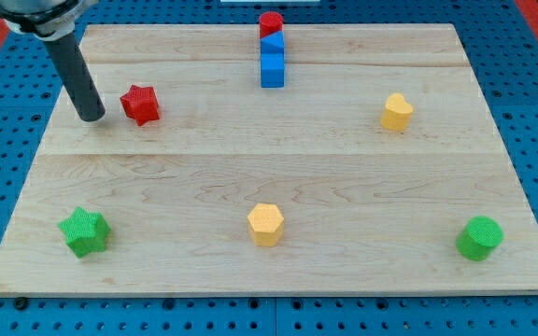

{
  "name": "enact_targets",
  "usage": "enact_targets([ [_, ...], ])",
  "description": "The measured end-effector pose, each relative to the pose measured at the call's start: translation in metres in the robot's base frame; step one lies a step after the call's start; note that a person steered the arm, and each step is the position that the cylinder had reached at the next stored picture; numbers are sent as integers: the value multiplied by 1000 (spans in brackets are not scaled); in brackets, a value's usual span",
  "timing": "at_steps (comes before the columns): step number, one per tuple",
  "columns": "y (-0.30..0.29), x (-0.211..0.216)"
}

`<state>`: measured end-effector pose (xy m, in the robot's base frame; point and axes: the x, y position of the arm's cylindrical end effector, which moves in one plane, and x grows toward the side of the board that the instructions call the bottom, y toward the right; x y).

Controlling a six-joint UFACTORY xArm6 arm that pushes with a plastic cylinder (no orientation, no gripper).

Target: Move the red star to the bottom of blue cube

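The red star (140, 104) lies on the wooden board (269, 177) at the upper left. My tip (92, 117) rests on the board just to the star's left, with a small gap between them. The blue cube (273, 70) sits at the top centre, well to the star's right and slightly above it. Directly above the cube, in a column, sit another blue block (272, 43) and a red block (270, 23).
A yellow block (397, 111) lies at the right. A yellow hexagonal block (265, 224) lies at the bottom centre. A green star (83, 231) is at the bottom left and a green round block (479, 237) at the bottom right.
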<state>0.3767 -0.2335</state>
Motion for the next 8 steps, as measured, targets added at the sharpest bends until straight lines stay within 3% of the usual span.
enact_targets([
  [2,49,-18],
  [8,149,-3],
])
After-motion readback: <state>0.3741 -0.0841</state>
